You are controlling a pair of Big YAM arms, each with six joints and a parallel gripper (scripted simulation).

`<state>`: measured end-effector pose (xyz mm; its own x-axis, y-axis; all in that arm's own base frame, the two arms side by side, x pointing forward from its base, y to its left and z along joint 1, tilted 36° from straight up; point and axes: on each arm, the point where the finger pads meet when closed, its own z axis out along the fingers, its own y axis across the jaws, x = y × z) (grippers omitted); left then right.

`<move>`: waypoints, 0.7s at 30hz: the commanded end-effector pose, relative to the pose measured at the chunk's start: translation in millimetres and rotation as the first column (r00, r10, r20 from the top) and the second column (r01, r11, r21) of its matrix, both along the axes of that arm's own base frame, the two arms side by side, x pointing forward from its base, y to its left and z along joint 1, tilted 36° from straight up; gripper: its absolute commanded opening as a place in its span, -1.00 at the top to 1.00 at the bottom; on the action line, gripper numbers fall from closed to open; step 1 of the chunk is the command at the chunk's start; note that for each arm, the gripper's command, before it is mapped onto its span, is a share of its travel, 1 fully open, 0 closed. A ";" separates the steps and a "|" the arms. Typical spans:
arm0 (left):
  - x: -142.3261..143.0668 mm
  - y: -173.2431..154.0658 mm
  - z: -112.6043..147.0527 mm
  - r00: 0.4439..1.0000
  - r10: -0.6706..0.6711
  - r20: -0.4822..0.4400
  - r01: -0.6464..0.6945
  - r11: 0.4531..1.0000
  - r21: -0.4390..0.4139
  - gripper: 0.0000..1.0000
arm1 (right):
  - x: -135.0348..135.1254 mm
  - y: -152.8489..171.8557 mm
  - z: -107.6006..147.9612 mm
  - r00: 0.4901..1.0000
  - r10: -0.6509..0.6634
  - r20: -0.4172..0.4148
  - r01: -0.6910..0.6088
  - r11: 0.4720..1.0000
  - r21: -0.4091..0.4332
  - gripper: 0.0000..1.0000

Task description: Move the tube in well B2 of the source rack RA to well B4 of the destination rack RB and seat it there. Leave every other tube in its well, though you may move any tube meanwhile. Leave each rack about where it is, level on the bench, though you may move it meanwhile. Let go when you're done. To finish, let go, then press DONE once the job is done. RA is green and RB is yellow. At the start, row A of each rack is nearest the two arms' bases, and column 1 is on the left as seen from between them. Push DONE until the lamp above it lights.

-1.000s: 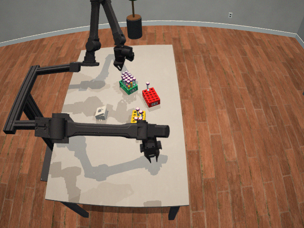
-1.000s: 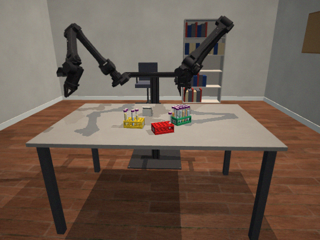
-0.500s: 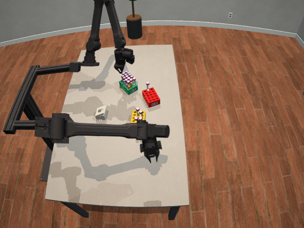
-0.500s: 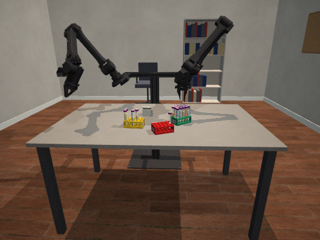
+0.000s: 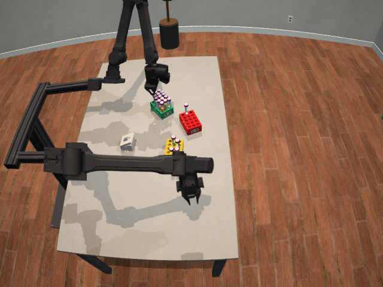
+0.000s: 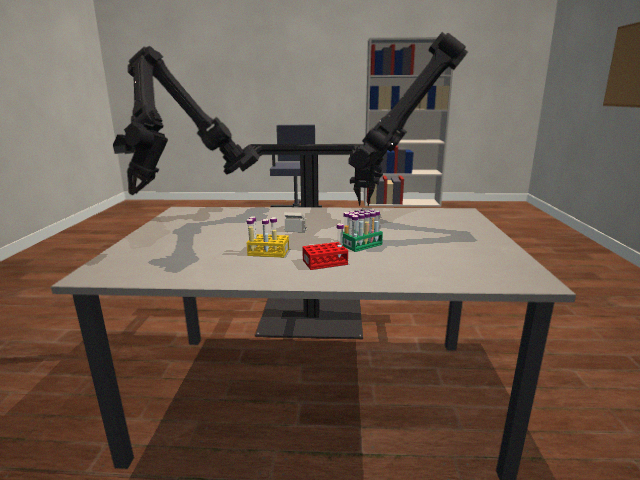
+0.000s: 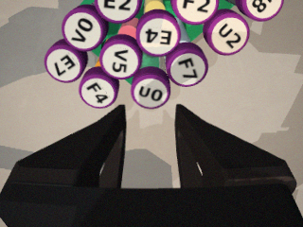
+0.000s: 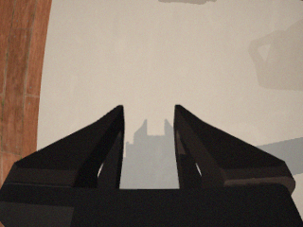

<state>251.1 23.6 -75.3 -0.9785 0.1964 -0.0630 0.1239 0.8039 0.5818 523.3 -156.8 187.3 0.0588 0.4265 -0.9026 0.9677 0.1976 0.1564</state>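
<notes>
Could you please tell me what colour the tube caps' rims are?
Purple; the left wrist view shows it best.

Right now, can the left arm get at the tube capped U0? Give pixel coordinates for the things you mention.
Probably yes: the left gripper point(image 5: 151, 93) point(image 6: 364, 204) point(image 7: 151, 113) is open and empty, with U0 point(image 7: 151, 91) just beyond its fingertips; neighbouring caps crowd both sides.
</notes>
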 end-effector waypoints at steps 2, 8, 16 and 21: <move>-3.1 9.5 -9.9 1.000 -0.005 -0.022 0.006 1.000 0.008 0.40 | 7.1 1.8 11.8 1.000 0.003 0.029 -0.003 1.000 -0.001 0.40; -0.5 9.4 -10.4 1.000 -0.006 -0.017 0.006 1.000 0.007 0.40 | 7.1 1.8 11.8 1.000 0.003 0.029 -0.003 1.000 -0.001 0.40; -3.1 11.1 -11.9 1.000 -0.005 -0.022 0.006 1.000 0.008 0.40 | 7.1 1.8 11.8 1.000 0.003 0.029 -0.003 1.000 -0.001 0.40; -3.6 12.2 -13.4 1.000 -0.005 -0.022 0.006 1.000 0.008 0.40 | 7.1 1.8 11.8 1.000 0.003 0.029 -0.003 1.000 -0.001 0.40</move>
